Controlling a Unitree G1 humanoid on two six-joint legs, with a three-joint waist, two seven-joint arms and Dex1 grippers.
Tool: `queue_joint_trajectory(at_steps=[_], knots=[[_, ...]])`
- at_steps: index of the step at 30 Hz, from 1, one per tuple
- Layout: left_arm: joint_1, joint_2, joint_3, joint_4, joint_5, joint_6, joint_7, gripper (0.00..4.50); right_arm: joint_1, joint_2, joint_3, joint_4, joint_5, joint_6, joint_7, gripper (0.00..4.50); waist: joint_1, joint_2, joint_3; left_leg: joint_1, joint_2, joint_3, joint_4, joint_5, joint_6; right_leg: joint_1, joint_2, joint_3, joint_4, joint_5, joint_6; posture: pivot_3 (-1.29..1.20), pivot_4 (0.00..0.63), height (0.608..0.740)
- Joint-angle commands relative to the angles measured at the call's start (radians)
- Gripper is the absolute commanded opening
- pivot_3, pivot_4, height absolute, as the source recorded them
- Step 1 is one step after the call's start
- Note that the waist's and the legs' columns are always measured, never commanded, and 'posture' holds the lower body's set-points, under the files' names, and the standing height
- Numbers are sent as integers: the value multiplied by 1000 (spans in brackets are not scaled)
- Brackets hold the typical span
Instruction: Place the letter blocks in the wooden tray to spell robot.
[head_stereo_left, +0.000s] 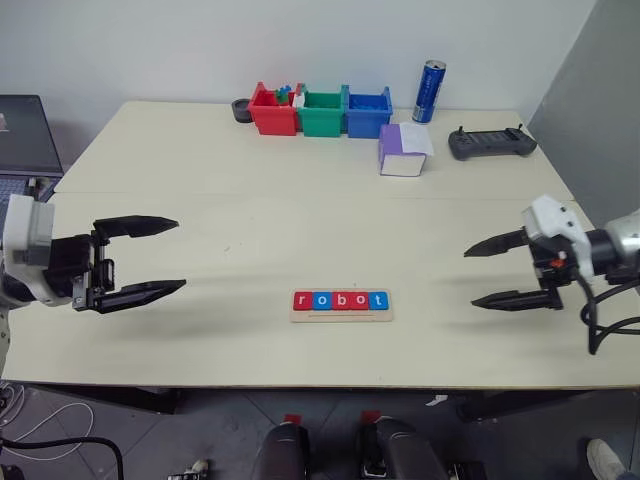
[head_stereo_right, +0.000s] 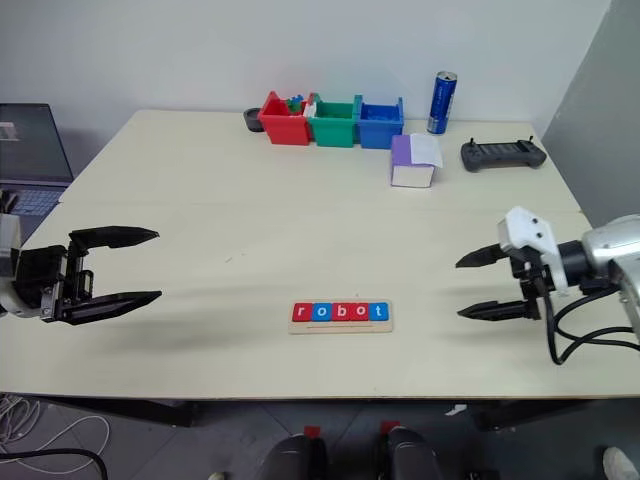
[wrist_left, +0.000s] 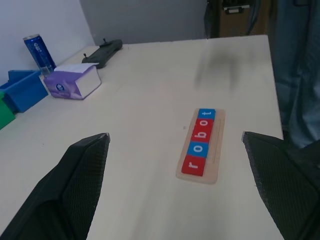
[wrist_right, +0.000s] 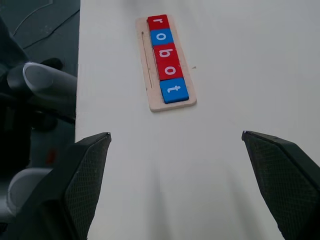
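Letter blocks (head_stereo_left: 341, 300) sit in the wooden tray (head_stereo_left: 341, 316), spelling robot, long axis running between the grippers. Left gripper (head_stereo_left: 140, 256) and right gripper (head_stereo_left: 495, 272) flank it, well apart, both wide open and empty; the right is slightly nearer.

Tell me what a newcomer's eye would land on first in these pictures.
First, the wooden tray near the table's front edge, its five red and blue letter blocks spelling "robot". Next, the left gripper and right gripper, both open and empty, hanging on either side of the tray. At the far edge stand red, green and blue bins and a blue can.
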Motion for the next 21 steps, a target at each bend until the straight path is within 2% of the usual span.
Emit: queue_joint_trajectory(at_steps=[1, 10, 17, 21], knots=[[-32, 21, 68, -45, -41, 95, 45, 4500, -20, -8, -37, -25, 43, 21, 17, 4467, 0, 1, 0, 0, 0, 0, 0, 0, 0, 0, 0, 0, 0, 0, 0, 0, 150, 740], [3, -38, 58, -115, 72, 62, 102, 4500, -104, 13, -10, 13, 16, -9, -8, 4467, 3, 2, 2, -1, -2, 1, 0, 0, 0, 0, -2, 1, 0, 0, 0, 0, 150, 740], [11, -62, 77, -201, 50, 116, 147, 4500, -105, 15, 3, 5, 17, -12, -5, 4467, 4, 3, 2, -1, -2, 1, 0, 0, 0, 0, -2, 2, 0, 0, 0, 0, 150, 740], [34, -39, 76, -213, 57, 149, 124, 4500, -109, 15, 9, 6, 16, -12, 1, 4467, 3, 3, 2, -1, -2, 1, 0, 0, 0, 0, -2, 1, 0, 0, 0, 0, 150, 740]])
